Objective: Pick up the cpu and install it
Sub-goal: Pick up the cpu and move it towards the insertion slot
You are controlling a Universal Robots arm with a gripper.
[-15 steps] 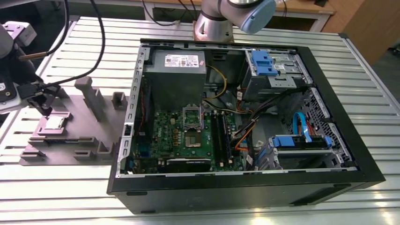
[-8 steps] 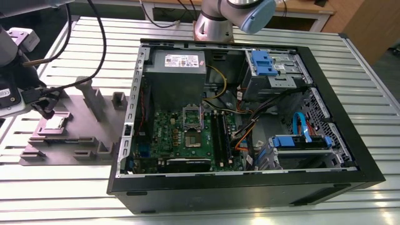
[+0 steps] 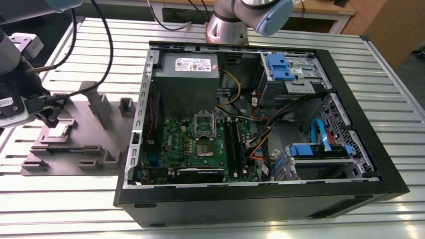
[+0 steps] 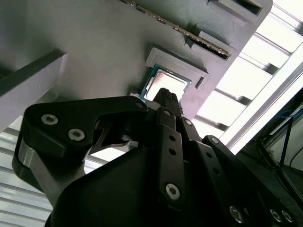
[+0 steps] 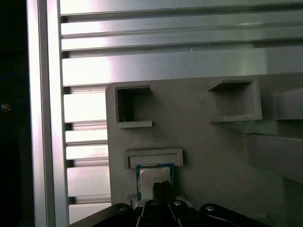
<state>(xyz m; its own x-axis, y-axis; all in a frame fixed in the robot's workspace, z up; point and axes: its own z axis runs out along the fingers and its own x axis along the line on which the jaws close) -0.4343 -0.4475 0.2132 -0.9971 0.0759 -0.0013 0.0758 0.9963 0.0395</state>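
The cpu (image 3: 60, 130), a small silvery square chip, lies flat in a recess of the grey fixture plate (image 3: 79, 149) at the exterior view's left, outside the computer case. My gripper (image 3: 51, 119) hangs just above it, over its edge, with the fingers shut together and nothing between them. Both wrist views show the cpu (image 4: 165, 81) (image 5: 152, 176) directly beyond the dark gripper tip (image 4: 168, 96) (image 5: 163, 188). Inside the case, the green motherboard (image 3: 192, 147) shows its socket (image 3: 204, 149) uncovered, with the silver frame (image 3: 202, 123) raised behind it.
The open black computer case (image 3: 371, 149) lies on the slatted metal table (image 3: 66, 199), holding a grey power supply (image 3: 189, 69), blue drive brackets (image 3: 279, 67) and cables. Upright grey posts (image 3: 96, 107) rise from the fixture plate beside the gripper. Another robot base (image 3: 229, 25) stands behind the case.
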